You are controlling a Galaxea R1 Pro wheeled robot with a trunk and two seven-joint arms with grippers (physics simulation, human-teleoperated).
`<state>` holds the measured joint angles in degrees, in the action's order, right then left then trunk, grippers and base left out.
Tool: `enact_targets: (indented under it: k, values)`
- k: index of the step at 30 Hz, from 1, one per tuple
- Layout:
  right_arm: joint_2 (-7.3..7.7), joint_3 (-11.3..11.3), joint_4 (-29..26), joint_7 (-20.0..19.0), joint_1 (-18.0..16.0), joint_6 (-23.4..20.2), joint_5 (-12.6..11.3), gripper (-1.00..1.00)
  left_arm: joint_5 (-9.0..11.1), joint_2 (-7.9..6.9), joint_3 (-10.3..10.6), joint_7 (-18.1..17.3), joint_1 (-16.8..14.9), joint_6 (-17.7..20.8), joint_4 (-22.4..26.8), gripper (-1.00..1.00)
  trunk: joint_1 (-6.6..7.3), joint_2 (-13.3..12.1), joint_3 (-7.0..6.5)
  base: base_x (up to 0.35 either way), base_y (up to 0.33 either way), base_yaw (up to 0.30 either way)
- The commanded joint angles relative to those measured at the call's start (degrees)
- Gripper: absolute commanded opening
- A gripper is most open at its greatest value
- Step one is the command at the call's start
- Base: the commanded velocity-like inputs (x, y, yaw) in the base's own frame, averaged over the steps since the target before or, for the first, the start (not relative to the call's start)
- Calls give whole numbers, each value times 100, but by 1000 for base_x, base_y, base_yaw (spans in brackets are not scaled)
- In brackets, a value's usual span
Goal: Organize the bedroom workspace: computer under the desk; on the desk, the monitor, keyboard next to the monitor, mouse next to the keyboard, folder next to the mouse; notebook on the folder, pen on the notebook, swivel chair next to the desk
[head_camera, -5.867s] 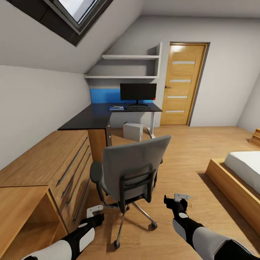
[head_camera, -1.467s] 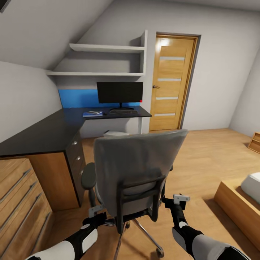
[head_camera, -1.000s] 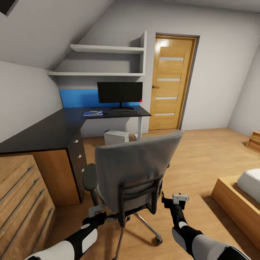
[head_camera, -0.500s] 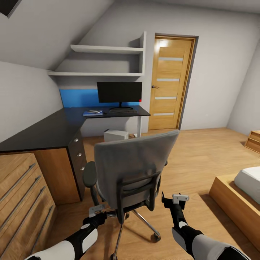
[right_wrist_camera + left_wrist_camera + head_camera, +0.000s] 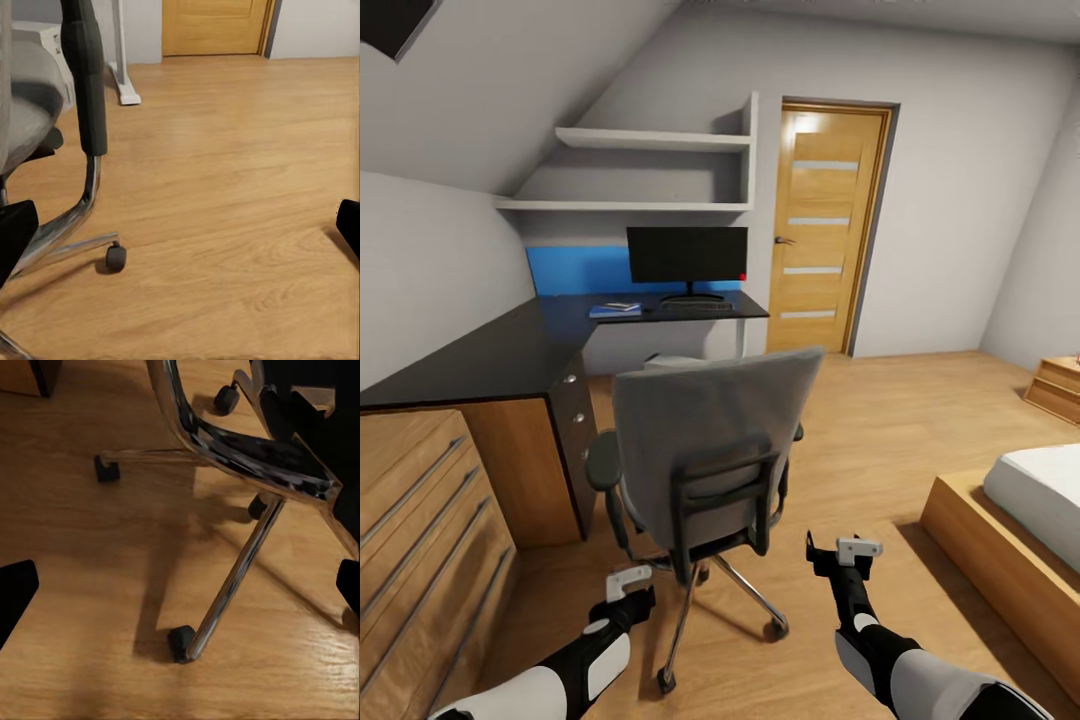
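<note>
Black-and-white forearms are seen low in the head view, each ending in an end effector held just behind the swivel chair (image 5: pixel 705 450): the left end effector (image 5: pixel 628 584) sits near the chair's chrome base on the left, the right end effector (image 5: pixel 848 553) to the right of the base and apart from it. In both wrist views the dark fingertips stand at opposite edges of the picture with the chair's chrome leg and a caster between them in the left view and bare floor in the right, so both are judged wide open and nothing is gripped.

Compared with half a second ago, the chair is seen smaller and farther off, its back turned slightly more toward the surface, while the end effectors hold the same place in the view. It is judged that the chair has been nudged or rolled forward, which serves the last item of the task.

Farther out, the desk (image 5: pixel 490 360) runs along the left wall and bends across the far wall. On its far part the monitor (image 5: pixel 686 255) stands, with the keyboard (image 5: pixel 698 306) in front of it and the folder (image 5: pixel 616 311) to the left, something pale lying on top. The mouse cannot be made out. Between chair and surface a stretch of floor is left to cover.
</note>
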<state>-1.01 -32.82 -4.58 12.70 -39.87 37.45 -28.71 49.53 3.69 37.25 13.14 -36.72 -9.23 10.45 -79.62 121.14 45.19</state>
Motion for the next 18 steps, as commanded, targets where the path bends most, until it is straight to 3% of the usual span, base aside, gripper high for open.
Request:
enact_targets:
  k: [1,5,18]
  values:
    - [-3,-49,1,39,-3,8,-21,100,43,-2,49,30,-4,-23,1,100,4,3,5,-233,-78,0]
    - [-12,-52,1,40,-3,6,-23,100,24,-14,43,30,-2,-33,4,100,4,3,5,-74,-25,0]
    - [-22,-57,1,48,-3,3,-29,100,13,-8,37,83,-3,-35,10,100,-282,524,245,-5,-2,50]
